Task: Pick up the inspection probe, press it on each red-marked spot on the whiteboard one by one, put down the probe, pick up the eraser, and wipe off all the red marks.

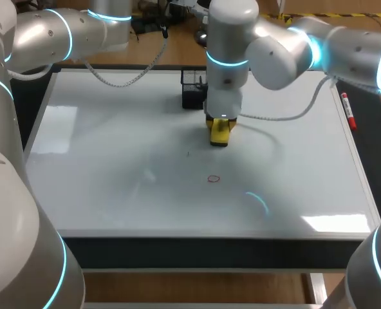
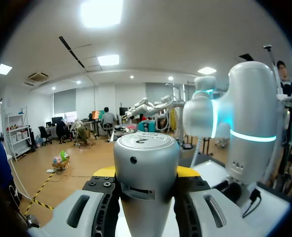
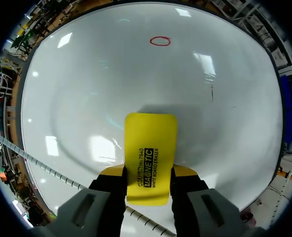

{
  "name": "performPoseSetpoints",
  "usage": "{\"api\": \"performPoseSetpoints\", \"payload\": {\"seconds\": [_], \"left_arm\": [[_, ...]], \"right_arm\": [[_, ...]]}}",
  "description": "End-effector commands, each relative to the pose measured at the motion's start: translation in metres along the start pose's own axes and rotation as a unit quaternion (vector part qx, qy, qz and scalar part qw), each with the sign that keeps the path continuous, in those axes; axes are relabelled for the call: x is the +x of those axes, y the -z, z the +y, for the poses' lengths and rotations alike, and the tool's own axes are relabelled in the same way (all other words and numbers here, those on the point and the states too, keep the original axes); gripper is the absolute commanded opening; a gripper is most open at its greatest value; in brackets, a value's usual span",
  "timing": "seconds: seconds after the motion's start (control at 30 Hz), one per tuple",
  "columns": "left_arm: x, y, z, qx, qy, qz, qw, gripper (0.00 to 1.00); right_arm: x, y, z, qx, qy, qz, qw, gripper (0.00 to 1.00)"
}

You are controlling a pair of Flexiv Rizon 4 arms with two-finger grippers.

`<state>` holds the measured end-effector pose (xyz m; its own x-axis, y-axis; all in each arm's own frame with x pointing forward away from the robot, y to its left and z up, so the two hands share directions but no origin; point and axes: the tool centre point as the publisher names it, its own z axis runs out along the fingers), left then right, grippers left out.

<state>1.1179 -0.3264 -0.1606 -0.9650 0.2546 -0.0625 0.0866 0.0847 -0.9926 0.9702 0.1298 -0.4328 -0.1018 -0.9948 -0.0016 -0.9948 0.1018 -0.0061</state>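
Note:
A yellow eraser (image 1: 220,136) hangs just above the middle of the whiteboard (image 1: 113,167), and my right gripper (image 1: 220,127) is shut on it. In the right wrist view the eraser (image 3: 151,143) sticks out between the yellow fingertips of the right gripper (image 3: 148,172). One small red ring (image 1: 213,179) lies on the board nearer the front edge; from the wrist the red ring (image 3: 160,41) is well ahead of the eraser. My left gripper (image 2: 147,174) is shut on the silver, cylindrical inspection probe (image 2: 146,148), raised and pointing away from the board.
A black holder (image 1: 192,90) stands at the back of the board, just behind my right wrist. A red marker (image 1: 348,111) lies along the right frame. A short dark stroke (image 3: 211,92) sits beside the eraser. A white cable (image 1: 123,80) droops over the back left.

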Motion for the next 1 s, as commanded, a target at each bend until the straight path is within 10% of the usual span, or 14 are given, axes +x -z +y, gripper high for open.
{"api": "performPoseSetpoints", "payload": {"seconds": [0.03,1.0], "left_arm": [[-0.002,0.0,-0.001,0.0,0.0,0.002,1.0,0.0],[-0.002,0.0,-0.001,0.0,0.0,0.002,1.0,0.0]], "right_arm": [[0.019,-0.006,-0.002,0.001,-0.008,-0.001,1.0,0.0],[0.131,0.028,-0.018,0.027,-0.14,-0.002,0.99,0.0]]}}
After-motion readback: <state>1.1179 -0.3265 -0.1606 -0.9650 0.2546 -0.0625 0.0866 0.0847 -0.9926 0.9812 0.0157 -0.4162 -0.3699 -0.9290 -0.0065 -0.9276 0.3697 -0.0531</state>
